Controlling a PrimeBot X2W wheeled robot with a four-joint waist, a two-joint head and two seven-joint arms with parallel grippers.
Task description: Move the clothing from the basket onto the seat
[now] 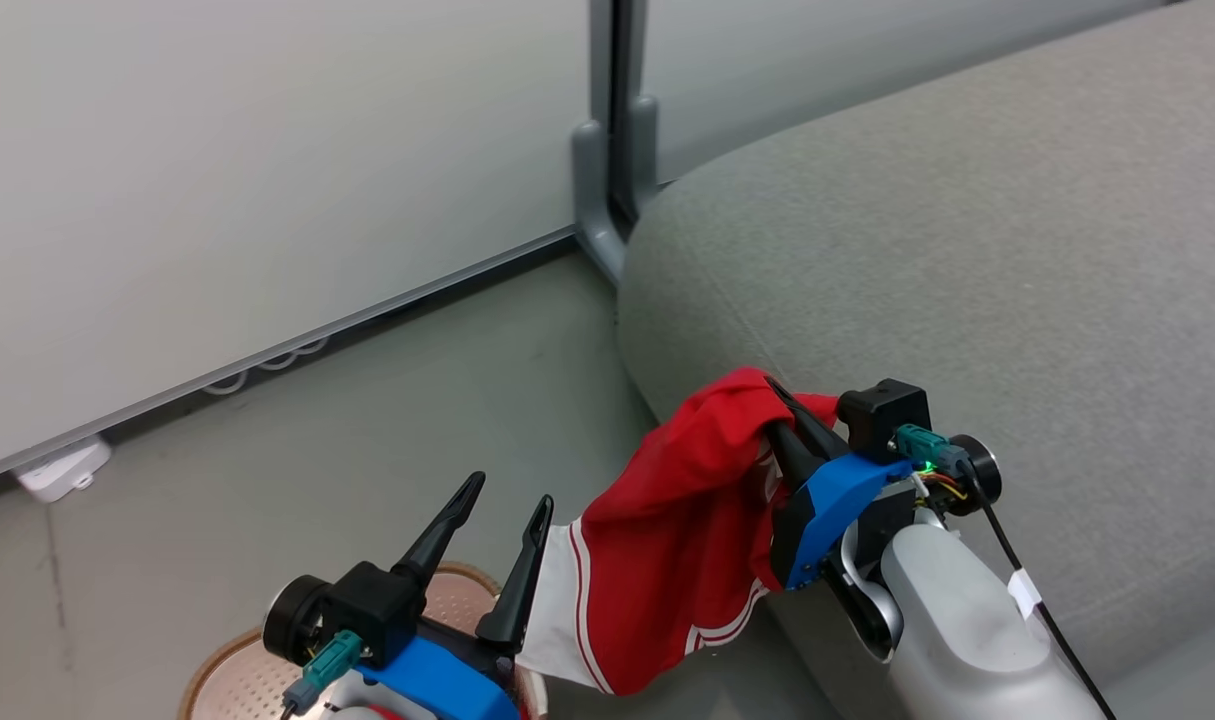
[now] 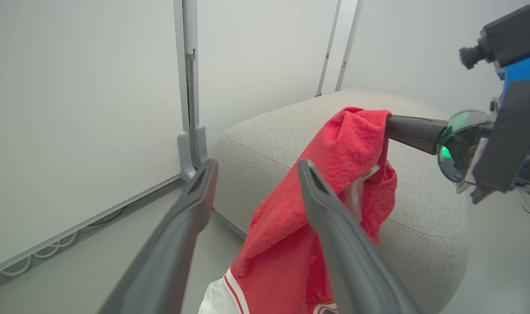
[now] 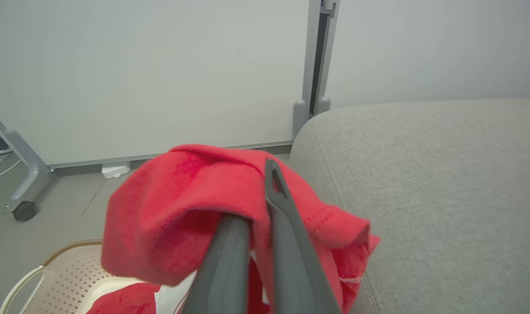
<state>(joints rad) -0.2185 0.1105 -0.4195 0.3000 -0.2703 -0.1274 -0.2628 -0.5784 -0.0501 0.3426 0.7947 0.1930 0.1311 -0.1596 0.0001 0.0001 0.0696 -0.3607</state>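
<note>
Right gripper (image 1: 779,408): fingers pressed together, pinching a fold of the clothing (image 1: 667,520) close to its upper end. The red fabric bunches over one finger and hangs down from the gripper in a long drape.

Lower end of the drape: white panel and white stripe trim, just beside the left gripper (image 1: 512,490). Left gripper: fingers spread wide and pointing about level, nothing between them, poised over the basket (image 1: 202,675).

Right wrist view: more red cloth (image 3: 125,303) with a white patch lies inside the basket.

The held garment hangs in front of the rounded corner of the seat (image 1: 967,250), level with its front edge; whether it touches the grey fabric I cannot tell. Basket stands on the floor (image 1: 317,450) near that corner. Behind: pale wall panel (image 1: 267,150) and grey post (image 1: 607,180).
</note>
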